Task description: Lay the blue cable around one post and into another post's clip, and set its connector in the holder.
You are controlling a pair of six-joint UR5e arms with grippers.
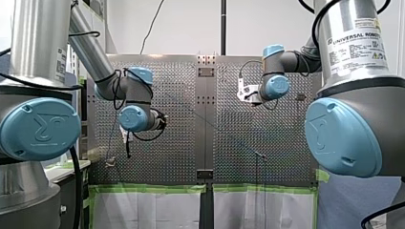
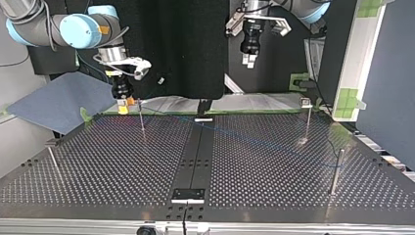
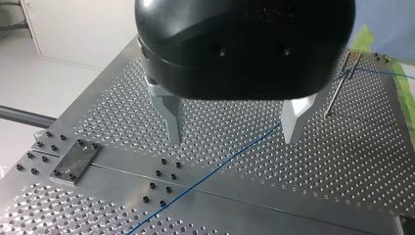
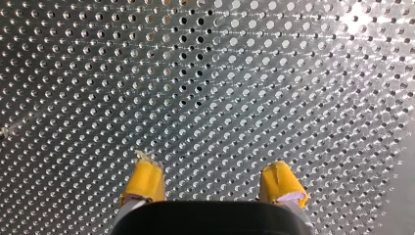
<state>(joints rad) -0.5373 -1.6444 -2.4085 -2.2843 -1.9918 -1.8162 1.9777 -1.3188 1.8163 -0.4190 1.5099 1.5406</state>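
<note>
The thin blue cable lies slack across the perforated table and runs up to a slim post, where it hangs near the clip at the top. My left gripper hovers open above it, metal fingers apart, and the cable passes below the gap. In the top view the cable crosses from a post toward another post. My right gripper is open, with yellow pads over bare table and nothing between them. It hangs close beside that first post.
Two more posts stand at the top view's right and left. A black plate sits at the near middle edge, and a dark central strip divides the table. A blue-grey sheet lies off the table's far left.
</note>
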